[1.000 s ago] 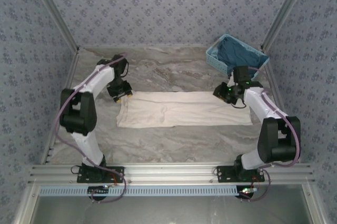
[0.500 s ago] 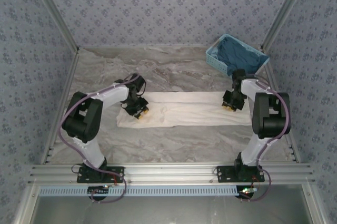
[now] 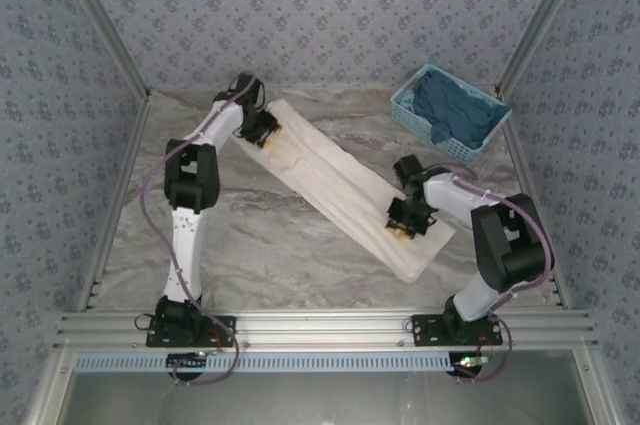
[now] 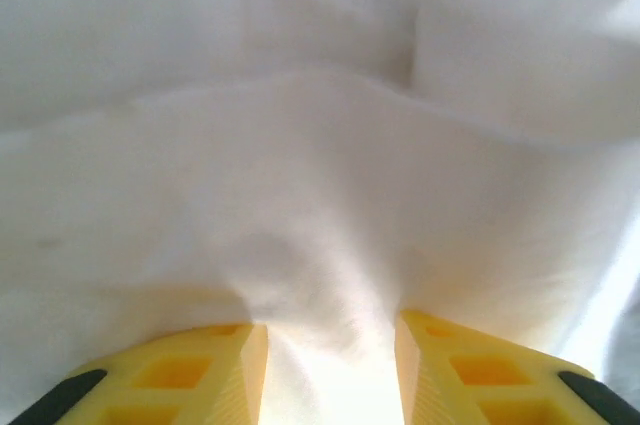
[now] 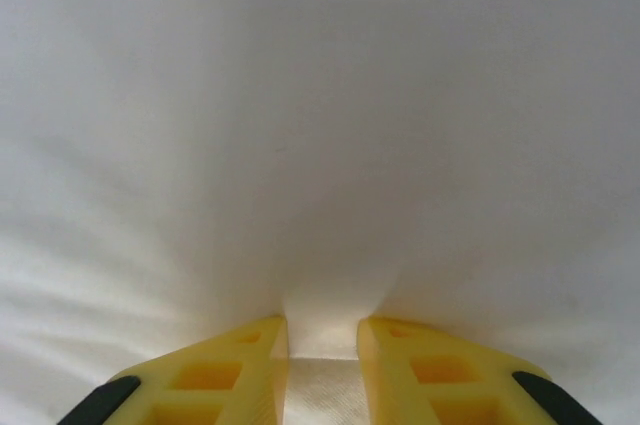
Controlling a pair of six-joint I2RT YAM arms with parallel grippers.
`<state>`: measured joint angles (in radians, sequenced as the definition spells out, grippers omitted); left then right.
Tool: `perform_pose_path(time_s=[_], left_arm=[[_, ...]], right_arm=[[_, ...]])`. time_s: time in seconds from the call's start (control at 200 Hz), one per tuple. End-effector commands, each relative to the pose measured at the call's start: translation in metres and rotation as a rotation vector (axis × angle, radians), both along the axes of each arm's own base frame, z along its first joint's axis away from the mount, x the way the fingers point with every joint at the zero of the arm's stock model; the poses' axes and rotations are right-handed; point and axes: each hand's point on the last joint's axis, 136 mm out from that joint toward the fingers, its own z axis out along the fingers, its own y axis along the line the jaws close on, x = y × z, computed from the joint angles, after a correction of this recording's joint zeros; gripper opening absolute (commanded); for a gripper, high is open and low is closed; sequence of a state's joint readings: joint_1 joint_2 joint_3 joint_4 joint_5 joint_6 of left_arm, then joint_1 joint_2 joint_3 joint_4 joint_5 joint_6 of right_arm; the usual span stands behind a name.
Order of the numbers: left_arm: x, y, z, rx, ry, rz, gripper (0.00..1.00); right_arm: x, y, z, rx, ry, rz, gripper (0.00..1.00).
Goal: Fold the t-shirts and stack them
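Observation:
A cream-white t-shirt (image 3: 345,190), folded into a long strip, lies diagonally on the marbled table (image 3: 250,245), from the far left down to the near right. My left gripper (image 3: 268,135) is at its far left end, part open, its yellow fingers (image 4: 200,375) pressing on the cloth. My right gripper (image 3: 402,229) is at the near right end, part open on the t-shirt cloth (image 5: 322,345) as well. In both wrist views white fabric bunches into the narrow gap between the fingers.
A light-blue lattice basket (image 3: 410,115) holding dark blue cloth (image 3: 455,110) stands at the back right. Patterned walls and metal frame posts enclose the table; an aluminium rail (image 3: 320,325) runs along the near edge.
Both grippers came down onto the shirt's ends. The strip has swung from lying straight across to a diagonal: left end carried far back, right end pulled nearer.

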<state>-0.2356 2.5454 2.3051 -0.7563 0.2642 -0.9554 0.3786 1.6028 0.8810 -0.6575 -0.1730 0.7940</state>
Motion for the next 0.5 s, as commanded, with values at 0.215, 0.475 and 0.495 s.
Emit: perform_pose_path(time_s=[0.215,0.475,0.495], left_arm=[[0.004,-0.055,0.11,-0.014,-0.188,-0.101,0.43],[-0.09,-0.114,0.116,-0.083,-0.06,-0.117,0.32],[-0.094,-0.113,0.107,-0.097,-0.041,-0.089,0.31]], right_arm=[[-0.007,0.047,0.043,0.116,-0.055,0.012,0.38],[0.025,0.016,0.078,0.202,-0.24,0.117,0.42],[0.029,0.015,0.078,0.209,-0.251,0.126,0.42]])
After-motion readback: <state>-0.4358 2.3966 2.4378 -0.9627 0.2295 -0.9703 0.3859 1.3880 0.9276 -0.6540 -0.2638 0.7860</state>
